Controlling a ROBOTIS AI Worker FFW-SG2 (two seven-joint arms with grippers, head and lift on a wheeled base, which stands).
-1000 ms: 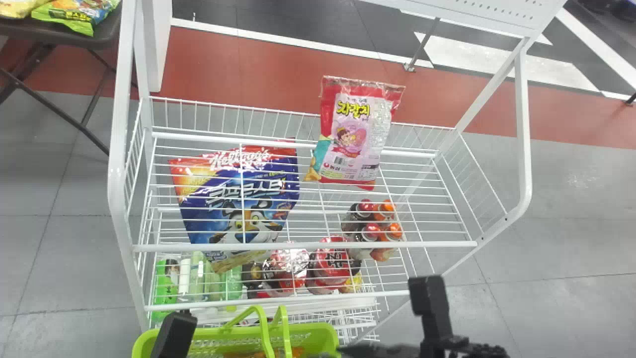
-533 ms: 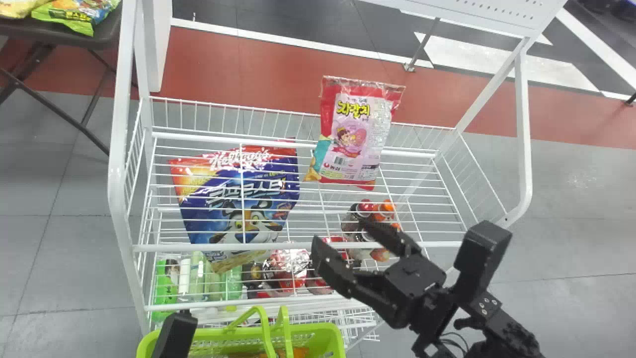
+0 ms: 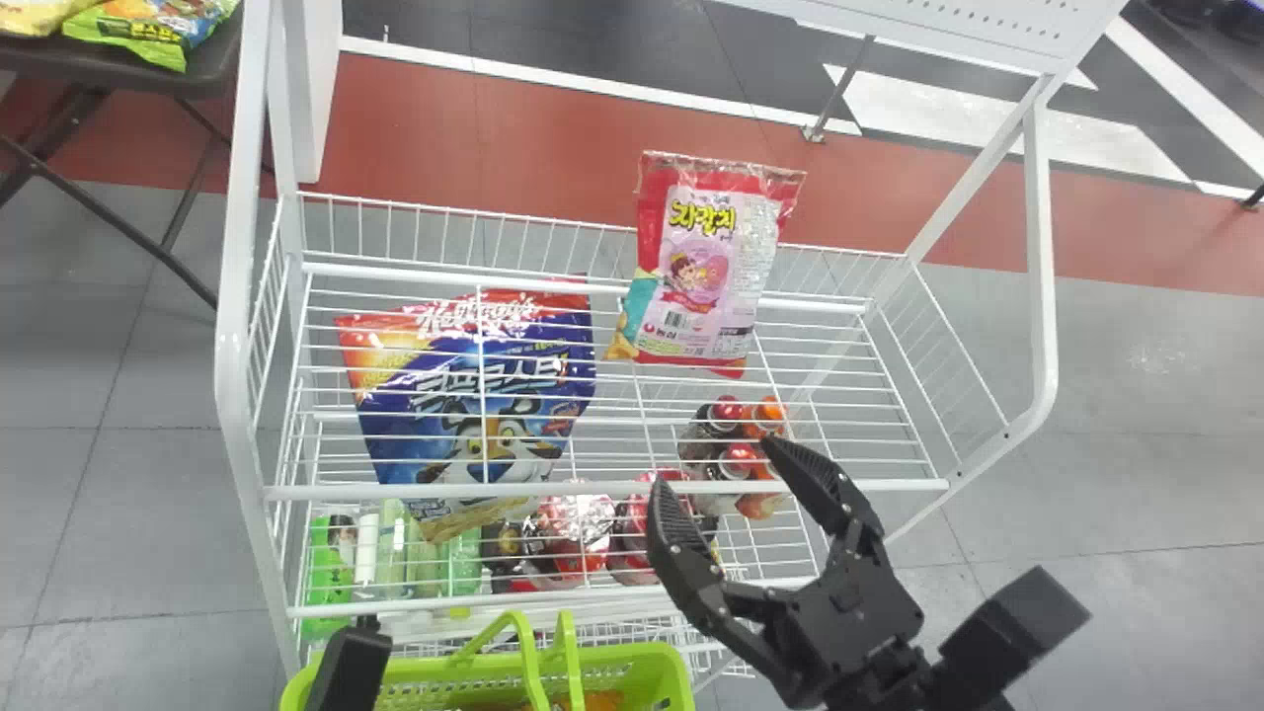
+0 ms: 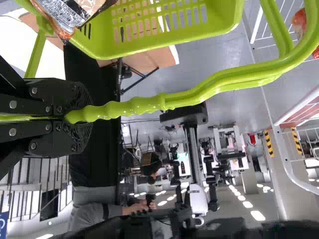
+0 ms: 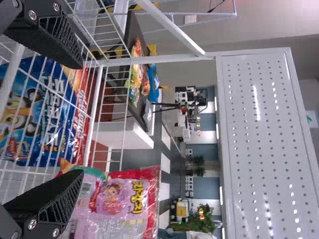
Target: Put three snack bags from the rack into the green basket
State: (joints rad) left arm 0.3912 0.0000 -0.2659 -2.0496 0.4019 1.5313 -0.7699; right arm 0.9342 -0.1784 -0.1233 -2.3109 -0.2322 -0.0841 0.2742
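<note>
with its black fingers spread wide on nothing, the robot's right gripper (image 3: 717, 462) swings up over the front of the rack (image 3: 889, 485), turned toward the pink snack bag (image 3: 703, 267). from where i stand, that looks like the opening of another pick: the pink bag leans upright near the rack's back rail, and the blue cereal bag (image 3: 484, 395) lies beside it to the left, both yet to be gathered. below, the left gripper (image 4: 79, 115) has its fingers clamped on the handle (image 4: 199, 92) of the green basket (image 3: 647, 660). an orange-toned packet (image 4: 75, 12) is inside; how many bags that makes, i cannot tell.

a second earlier the right arm was low at the basket's side; it has since risen and turned its wrist, fingers now aimed deeper into the rack. the basket has edged slightly right, while both rack bags have not moved.
</note>
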